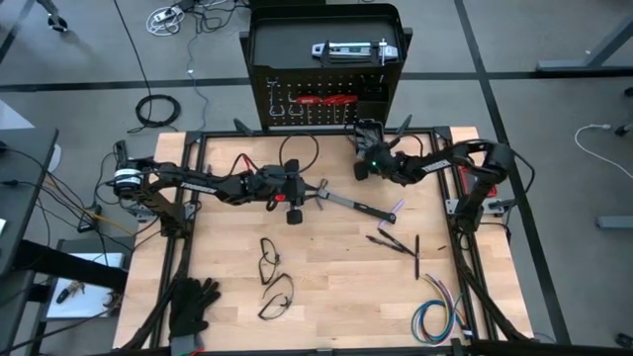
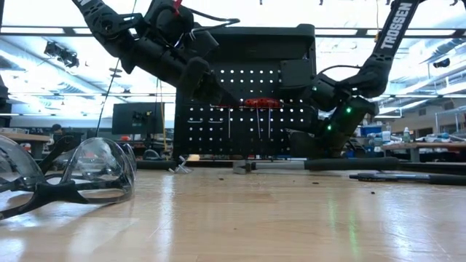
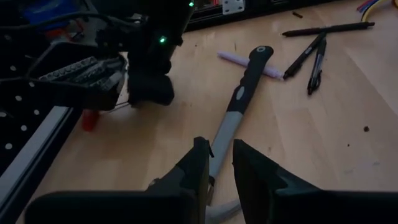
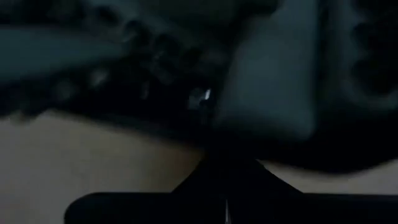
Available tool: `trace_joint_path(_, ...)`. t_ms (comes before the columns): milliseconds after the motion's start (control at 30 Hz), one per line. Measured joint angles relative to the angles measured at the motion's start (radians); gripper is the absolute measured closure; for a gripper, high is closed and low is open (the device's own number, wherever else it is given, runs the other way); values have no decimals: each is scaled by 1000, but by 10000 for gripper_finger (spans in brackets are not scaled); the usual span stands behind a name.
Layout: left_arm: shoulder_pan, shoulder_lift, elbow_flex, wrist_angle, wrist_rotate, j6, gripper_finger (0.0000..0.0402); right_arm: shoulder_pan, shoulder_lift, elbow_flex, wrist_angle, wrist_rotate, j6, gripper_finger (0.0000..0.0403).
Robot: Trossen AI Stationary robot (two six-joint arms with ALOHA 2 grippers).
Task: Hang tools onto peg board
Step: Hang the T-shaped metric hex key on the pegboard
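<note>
Two claws were at work near the back of the tabletop (image 1: 326,297), in front of the peg board (image 1: 326,104).
Left claw (image 3: 217,168) stood narrowly parted in the air above the head end of a black-handled hammer (image 3: 239,106) lying flat on the tabletop. Right claw (image 1: 364,133) was fully closed just before the peg board's foot, nothing visible in it. Red-handled tools (image 1: 331,99) hung on the board. Pens (image 1: 401,245), safety glasses (image 1: 272,262) and black gloves (image 1: 191,302) lay nearer the front.
</note>
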Motion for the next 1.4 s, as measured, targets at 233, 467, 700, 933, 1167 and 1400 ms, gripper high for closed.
trace_joint_path(233,0,0,0,-8,-15,4,330,93,-103,-8,-167,-77,23,401)
trace_joint_path(467,0,0,0,-8,-15,-8,330,188,-184,-14,-220,-85,29,402)
trace_joint_path(700,42,-21,-8,8,30,-61,330,265,-260,-13,-195,-53,10,402)
trace_joint_path(933,97,-21,-167,229,100,-151,330,309,-275,-11,-168,-79,5,403)
trace_joint_path(1167,108,-21,-225,290,100,-181,330,306,-276,-10,-105,-6,54,361)
trace_joint_path(1400,107,-21,-225,287,98,-180,330,296,-199,-5,28,29,123,269)
